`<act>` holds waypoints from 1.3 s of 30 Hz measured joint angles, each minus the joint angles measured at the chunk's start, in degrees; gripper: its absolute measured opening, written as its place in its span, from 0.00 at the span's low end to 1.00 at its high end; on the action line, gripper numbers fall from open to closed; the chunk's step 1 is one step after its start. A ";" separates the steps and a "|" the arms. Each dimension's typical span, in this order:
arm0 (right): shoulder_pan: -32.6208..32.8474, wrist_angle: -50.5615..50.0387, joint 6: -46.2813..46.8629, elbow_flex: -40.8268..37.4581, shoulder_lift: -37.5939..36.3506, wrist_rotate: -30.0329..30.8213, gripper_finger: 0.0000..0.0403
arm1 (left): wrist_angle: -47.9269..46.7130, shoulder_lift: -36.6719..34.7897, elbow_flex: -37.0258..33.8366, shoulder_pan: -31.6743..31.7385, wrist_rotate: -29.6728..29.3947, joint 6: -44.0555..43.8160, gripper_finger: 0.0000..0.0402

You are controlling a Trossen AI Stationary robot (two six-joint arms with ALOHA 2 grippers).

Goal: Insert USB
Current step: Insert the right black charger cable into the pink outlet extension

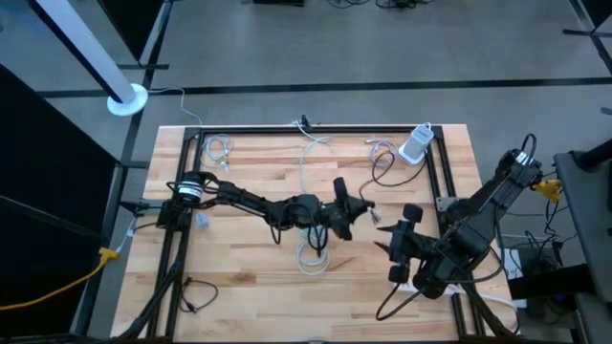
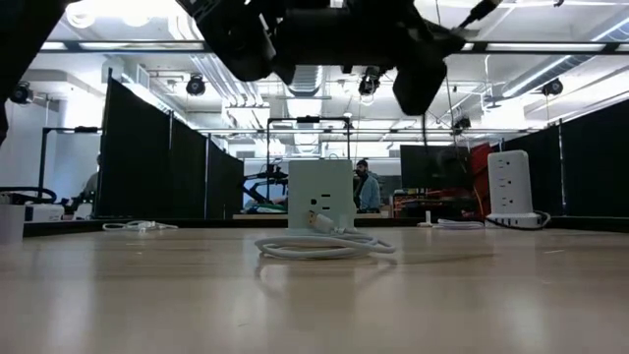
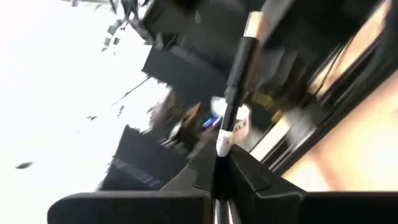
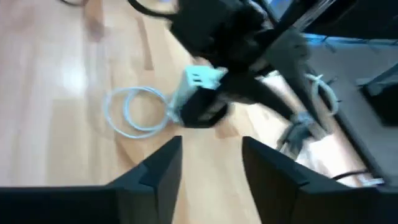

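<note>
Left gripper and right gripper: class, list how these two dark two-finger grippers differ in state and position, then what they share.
The left gripper is shut on a black cable plug; the right gripper is open and holds nothing. The left gripper hangs over the middle of the wooden table; the right gripper is nearer its right side. Both are dark, two-fingered and raised off the table.

Both jointed arms black, fingers [image 4: 163, 167] flat, matte.
</note>
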 joint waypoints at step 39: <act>-13.56 37.08 11.99 -19.83 -20.45 -26.39 0.45 | 12.84 -0.02 -1.40 -10.69 -6.34 35.64 0.01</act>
